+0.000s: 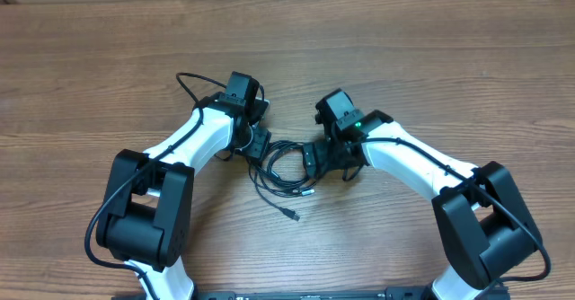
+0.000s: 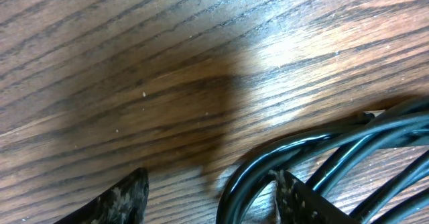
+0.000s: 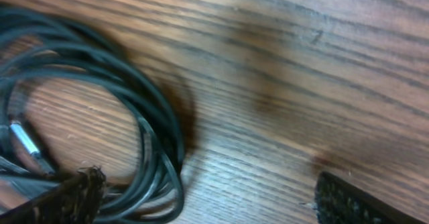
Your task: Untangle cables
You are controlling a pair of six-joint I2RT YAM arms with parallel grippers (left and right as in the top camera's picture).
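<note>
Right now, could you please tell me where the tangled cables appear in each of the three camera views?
Overhead: the cables lie near the picture's centre.
Left wrist: cables fill the lower right corner.
Right wrist: cables loop along the left side.
Shared landmark: the wood-grain table beneath them in every view.

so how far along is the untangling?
Nothing looks done yet: the cables are one bunched coil, with one plug trailing out. In hand: left gripper open astride a loop, right gripper open at the coil's edge; nothing gripped. Left: pulling every cable apart.
</note>
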